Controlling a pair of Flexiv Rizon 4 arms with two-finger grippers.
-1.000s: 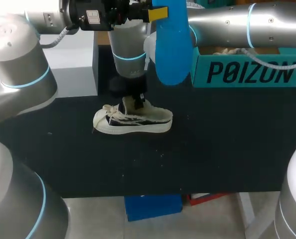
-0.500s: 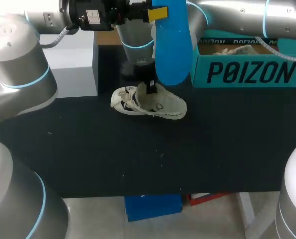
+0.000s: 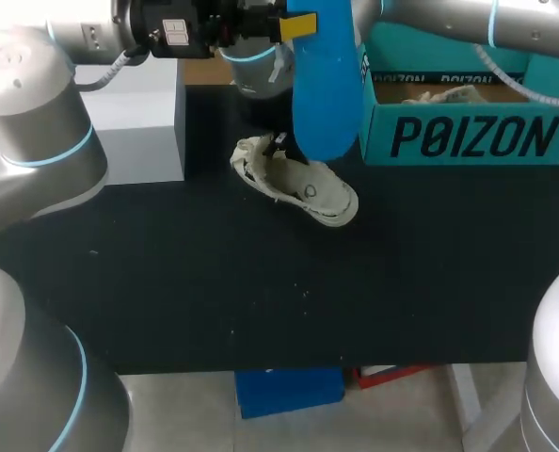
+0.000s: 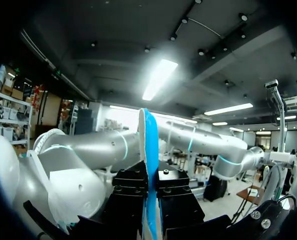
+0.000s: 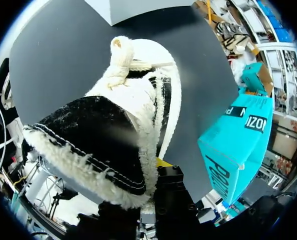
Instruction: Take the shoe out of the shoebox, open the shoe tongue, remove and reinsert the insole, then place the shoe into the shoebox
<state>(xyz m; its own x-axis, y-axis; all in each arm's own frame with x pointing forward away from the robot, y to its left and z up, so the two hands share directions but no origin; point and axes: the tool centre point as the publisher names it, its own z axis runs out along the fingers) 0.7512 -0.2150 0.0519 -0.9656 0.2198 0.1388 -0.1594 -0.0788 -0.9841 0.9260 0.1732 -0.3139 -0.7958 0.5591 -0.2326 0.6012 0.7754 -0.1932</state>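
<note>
A white and black sneaker [image 3: 303,184] hangs tilted above the black table [image 3: 261,301], heel end lowest. My right gripper [image 3: 279,143] reaches in from the back right and is shut on the edge of the shoe's opening. In the right wrist view the sneaker [image 5: 133,100] fills the space ahead of that gripper [image 5: 156,167]. My left gripper [image 3: 294,25] is high at the back, shut on a blue insole [image 3: 325,85] that hangs down in front of the shoe. From the left wrist the insole [image 4: 149,150] shows edge-on between the fingers [image 4: 131,195].
The teal shoebox [image 3: 468,137] stands open at the back right with crumpled paper inside, and shows beside the shoe [image 5: 233,145] in the right wrist view. A grey box [image 3: 138,122] sits at the back left.
My right gripper has lifted the sneaker off the table and carried it back and right toward the shoebox, tilting it. The left arm and insole have stayed put.
</note>
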